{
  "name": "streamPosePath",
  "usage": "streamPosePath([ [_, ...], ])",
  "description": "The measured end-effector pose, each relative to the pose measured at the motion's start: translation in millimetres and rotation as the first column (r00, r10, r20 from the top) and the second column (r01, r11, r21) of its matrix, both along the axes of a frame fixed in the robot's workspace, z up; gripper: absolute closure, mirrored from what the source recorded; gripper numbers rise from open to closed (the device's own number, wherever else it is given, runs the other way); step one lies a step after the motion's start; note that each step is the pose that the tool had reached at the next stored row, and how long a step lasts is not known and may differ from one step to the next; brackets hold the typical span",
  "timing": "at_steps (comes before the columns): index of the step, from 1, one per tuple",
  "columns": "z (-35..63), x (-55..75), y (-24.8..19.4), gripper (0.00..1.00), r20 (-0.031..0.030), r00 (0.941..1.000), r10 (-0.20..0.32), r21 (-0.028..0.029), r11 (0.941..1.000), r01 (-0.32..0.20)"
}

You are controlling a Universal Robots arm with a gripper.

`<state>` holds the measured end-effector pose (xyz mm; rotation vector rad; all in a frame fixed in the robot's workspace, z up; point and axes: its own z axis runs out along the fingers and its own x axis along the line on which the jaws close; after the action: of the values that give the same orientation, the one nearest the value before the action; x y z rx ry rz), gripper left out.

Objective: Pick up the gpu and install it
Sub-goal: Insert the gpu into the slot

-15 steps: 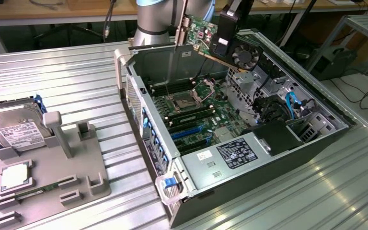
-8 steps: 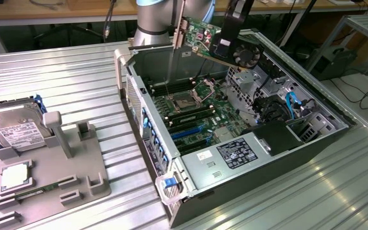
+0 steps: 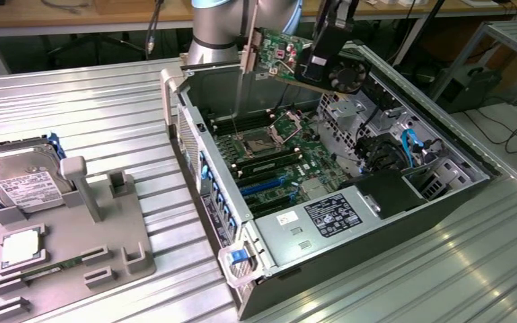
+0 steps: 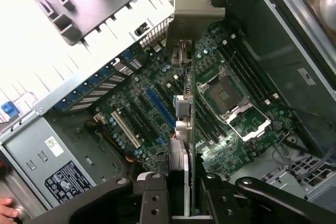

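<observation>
exterior view: my hand (image 3: 311,66) clamps the graphics card (image 3: 272,50), card at its 9 o'clock, above the open case (image 3: 191,145) | wrist view: card edge-on over the motherboard (image 4: 142,103)

Silver-grey robot arm (image 3: 215,30) stands at the far side, black two-finger gripper (image 3: 312,66) held high, pointing down, jaws clamped on thin green circuit card (image 3: 274,48).

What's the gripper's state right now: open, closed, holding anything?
Gripper: closed on the gpu, holding it edge-on above the open computer case.
</observation>
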<state>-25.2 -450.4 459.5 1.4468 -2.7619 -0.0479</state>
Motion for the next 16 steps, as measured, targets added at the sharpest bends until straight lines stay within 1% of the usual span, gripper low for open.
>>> streamPosePath([
  [3, -0.1, 0.0, 0.0, 0.72, 0.0, 0.9987, 0.051, 0.0, 0.9987, -0.051],
  [5, -0.2, 0.1, 0.0, 0.72, 0.0, 0.9946, 0.104, 0.0, 0.9946, -0.104],
  [9, -0.5, 0.3, 0.0, 0.72, 0.0001, 0.9897, 0.143, 0.0002, 0.9897, -0.143],
  [10, -0.5, 0.4, 0.0, 0.72, 0.0004, 0.9891, 0.147, 0.003, 0.9891, -0.147],
  [12, -0.8, 0.3, 0.0, 0.72, 0.0019, 0.9882, 0.153, 0.0113, 0.9882, -0.153],
  [13, -1.0, 0.3, 0.0, 0.72, 0.0026, 0.9877, 0.156, 0.0145, 0.9876, -0.156],
  [14, -1.2, 0.3, 0.1, 0.72, 0.0031, 0.9871, 0.16, 0.0161, 0.987, -0.16],
  [16, -1.3, 0.4, 0.0, 0.72, 0.003, 0.9835, 0.181, 0.0168, 0.9833, -0.181],
])
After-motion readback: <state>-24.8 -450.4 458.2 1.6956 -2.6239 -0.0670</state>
